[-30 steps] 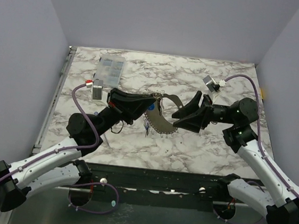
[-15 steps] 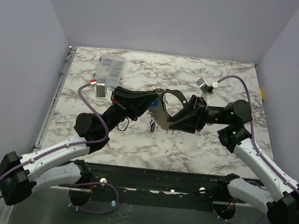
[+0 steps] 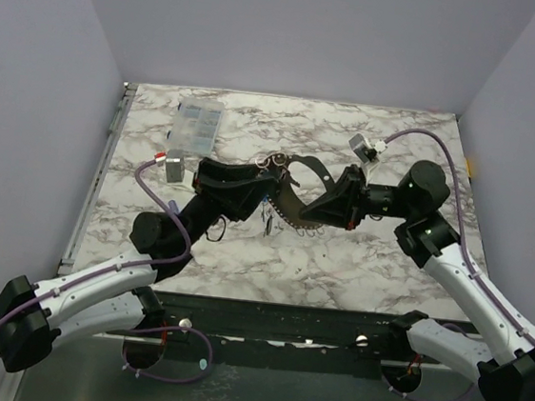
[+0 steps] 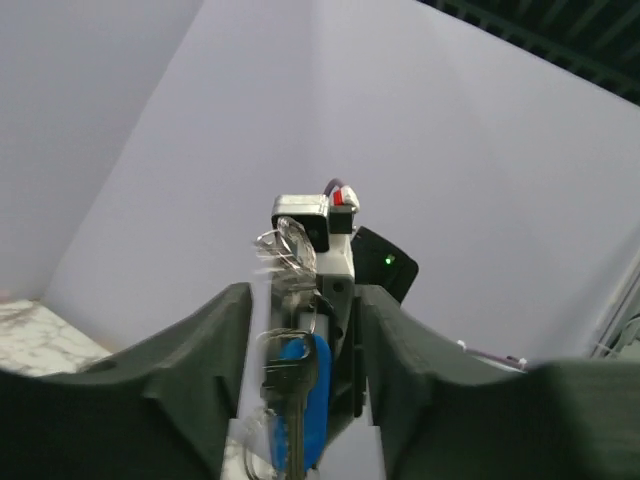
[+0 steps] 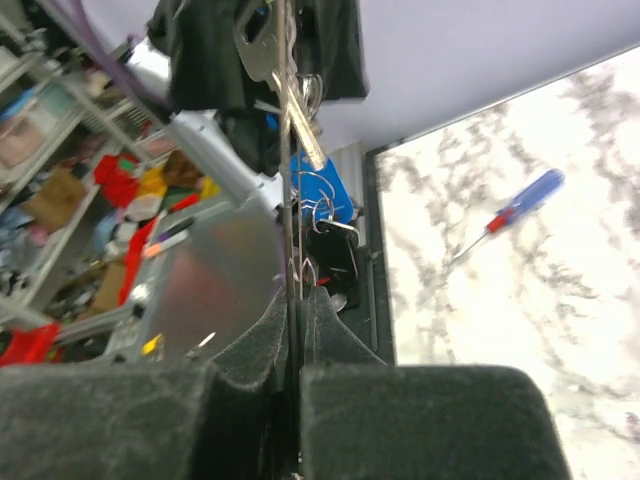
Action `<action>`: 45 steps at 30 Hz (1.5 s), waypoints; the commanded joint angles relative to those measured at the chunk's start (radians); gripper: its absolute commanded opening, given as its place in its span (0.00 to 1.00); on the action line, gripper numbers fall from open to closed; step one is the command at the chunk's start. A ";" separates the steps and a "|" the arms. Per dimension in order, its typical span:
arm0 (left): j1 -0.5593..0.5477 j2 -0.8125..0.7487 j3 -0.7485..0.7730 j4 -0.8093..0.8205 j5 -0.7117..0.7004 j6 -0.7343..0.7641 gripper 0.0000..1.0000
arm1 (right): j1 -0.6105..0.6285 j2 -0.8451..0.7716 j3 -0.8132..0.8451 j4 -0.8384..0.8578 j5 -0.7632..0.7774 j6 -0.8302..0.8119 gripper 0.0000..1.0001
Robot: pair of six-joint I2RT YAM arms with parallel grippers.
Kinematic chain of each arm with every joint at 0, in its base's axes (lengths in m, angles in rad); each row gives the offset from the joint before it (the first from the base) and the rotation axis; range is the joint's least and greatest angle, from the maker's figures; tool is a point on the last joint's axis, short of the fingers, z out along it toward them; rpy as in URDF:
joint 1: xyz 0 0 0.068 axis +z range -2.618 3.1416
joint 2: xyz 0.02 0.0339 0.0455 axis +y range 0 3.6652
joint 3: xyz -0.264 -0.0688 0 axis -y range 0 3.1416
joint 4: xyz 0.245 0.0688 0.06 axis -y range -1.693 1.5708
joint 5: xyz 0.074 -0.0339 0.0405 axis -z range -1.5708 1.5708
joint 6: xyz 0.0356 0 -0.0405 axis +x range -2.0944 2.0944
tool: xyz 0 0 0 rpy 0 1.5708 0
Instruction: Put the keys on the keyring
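Right gripper (image 5: 297,330) pinches the keyring (image 5: 288,230); left gripper (image 4: 303,295) gapes around the keys (image 4: 300,400) (hanging on the keyring).

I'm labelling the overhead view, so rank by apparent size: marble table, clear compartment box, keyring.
1. marble table.
2. keyring and clear compartment box look similar; the keyring is raised nearer the camera, so unranked.

Materials I saw from my station
The keyring (image 5: 288,245) was thin grey metal; the keys (image 4: 305,400) paired bright metal with glossy blue plastic; the worktop (image 3: 366,268) looked smooth, marble-patterned white and grey.
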 commanded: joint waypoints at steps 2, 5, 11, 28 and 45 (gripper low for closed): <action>0.000 -0.123 -0.051 -0.025 -0.071 0.038 0.68 | 0.000 -0.016 0.211 -0.546 0.179 -0.380 0.01; 0.000 -0.244 -0.067 -0.168 -0.164 0.096 0.74 | 0.000 -0.008 0.291 -0.754 0.257 -0.480 0.00; -0.001 -0.445 -0.015 -0.530 -0.307 0.277 0.74 | 0.001 0.013 0.395 -0.947 0.351 -0.569 0.01; -0.001 -0.250 0.114 -0.875 -0.070 0.459 0.58 | 0.000 0.192 0.423 -1.215 0.680 -0.469 0.01; -0.002 0.027 0.129 -0.962 0.072 0.445 0.64 | 0.000 0.267 0.448 -1.367 0.660 -0.445 0.01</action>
